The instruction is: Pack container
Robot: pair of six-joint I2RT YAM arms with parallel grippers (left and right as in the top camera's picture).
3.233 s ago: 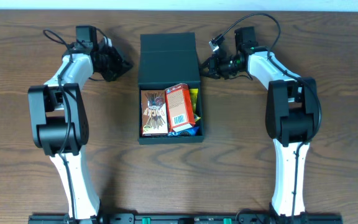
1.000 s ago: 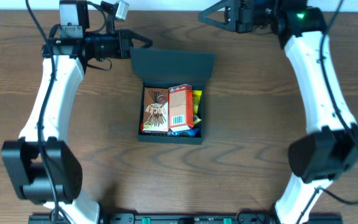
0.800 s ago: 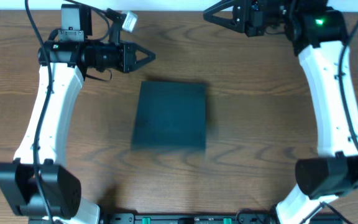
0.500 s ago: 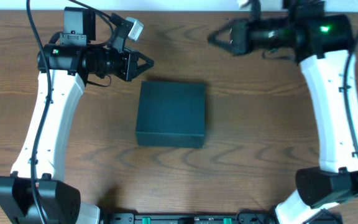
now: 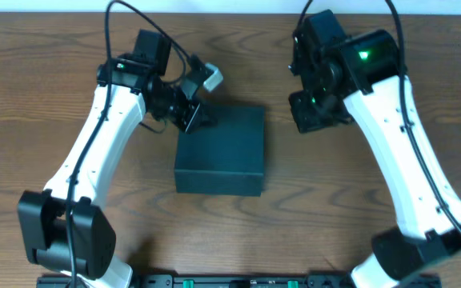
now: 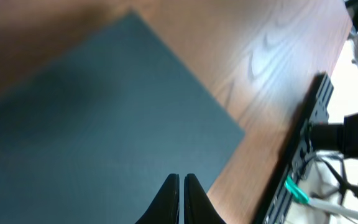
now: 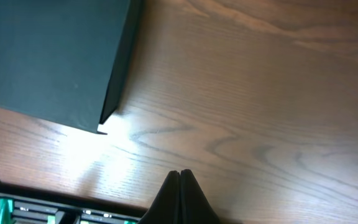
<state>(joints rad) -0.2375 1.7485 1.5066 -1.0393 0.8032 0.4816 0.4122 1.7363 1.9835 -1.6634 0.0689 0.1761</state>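
Note:
The container [image 5: 219,152] is a dark charcoal square box in the middle of the table, with its lid closed flat. My left gripper [image 5: 200,118] is shut and empty, just above the back left part of the lid. In the left wrist view the lid [image 6: 98,124] fills most of the frame beneath the shut fingers [image 6: 182,182]. My right gripper [image 5: 314,117] is shut and empty over bare table, to the right of the box and apart from it. The right wrist view shows the box [image 7: 48,56] at upper left, away from the shut fingers [image 7: 180,175].
The wooden table [image 5: 374,216] surrounds the box. A black rail with green clips [image 5: 230,281] runs along the front edge and also shows in the left wrist view [image 6: 303,149]. No other loose objects are in view.
The lid, open over snack packets earlier, has dropped shut. Both arms have since risen and swung forward from the back: the left to the lid's back left corner, the right beside the box.

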